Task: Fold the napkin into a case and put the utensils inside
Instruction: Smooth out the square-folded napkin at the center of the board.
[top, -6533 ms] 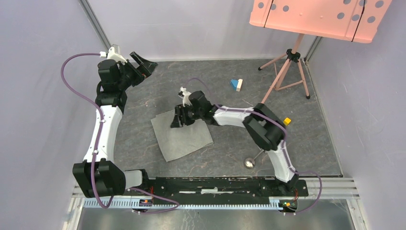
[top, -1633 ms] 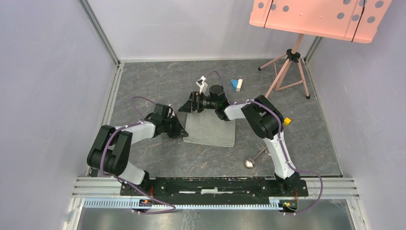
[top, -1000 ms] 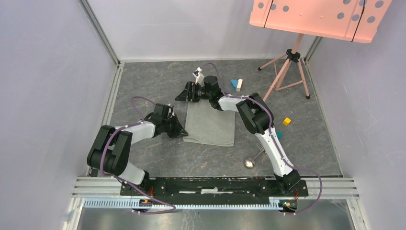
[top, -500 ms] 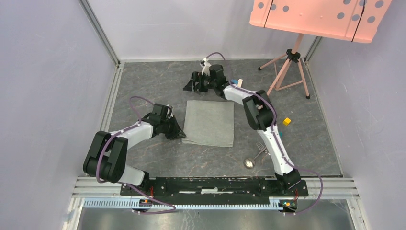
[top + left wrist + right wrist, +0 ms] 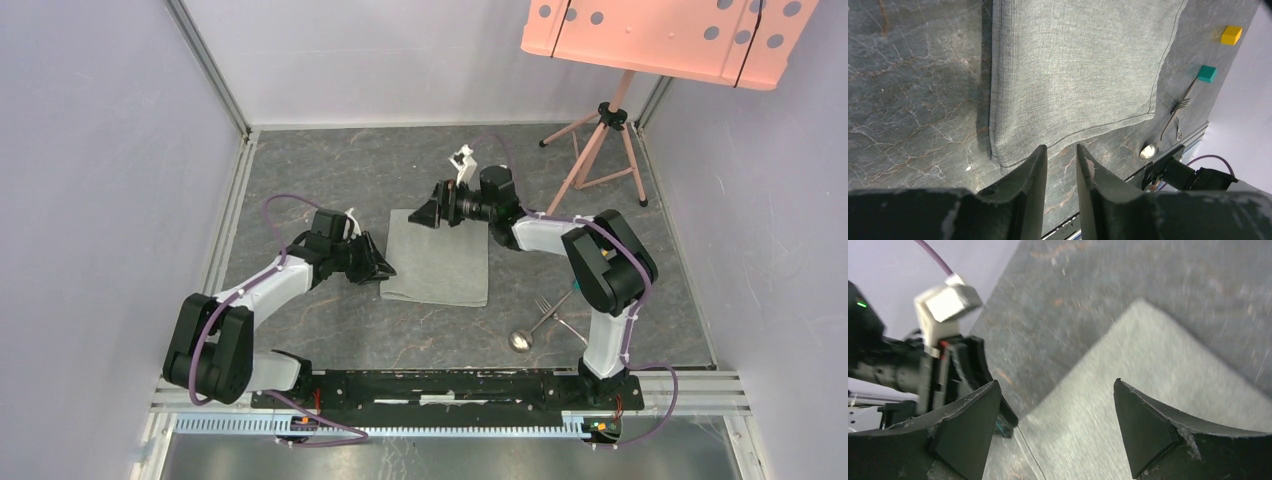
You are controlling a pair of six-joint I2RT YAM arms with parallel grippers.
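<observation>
**Napkin part folded, fork and spoon waiting**

The light grey soft cloth napkin [image 5: 440, 255] lies flat in the middle of the dark grey marbled bench [image 5: 300, 180], folded into a neat rectangle. It is not a narrow case yet, so I think the folding step is the one in hand.

The left hand [image 5: 1060, 150] sits low at the near left corner of the cloth, its fingers a little apart with nothing between them. The right hand [image 5: 1055, 385] hangs wide open over the far left corner, holding nothing. Next, one hand must pinch an edge or corner and carry it across for another fold.

The shiny silver fork [image 5: 548, 303] and round silver spoon [image 5: 521, 340] lie together by the right arm — apart from the cloth. I cannot tell how many layers the cloth has, and the right wrist view is blurry.
</observation>
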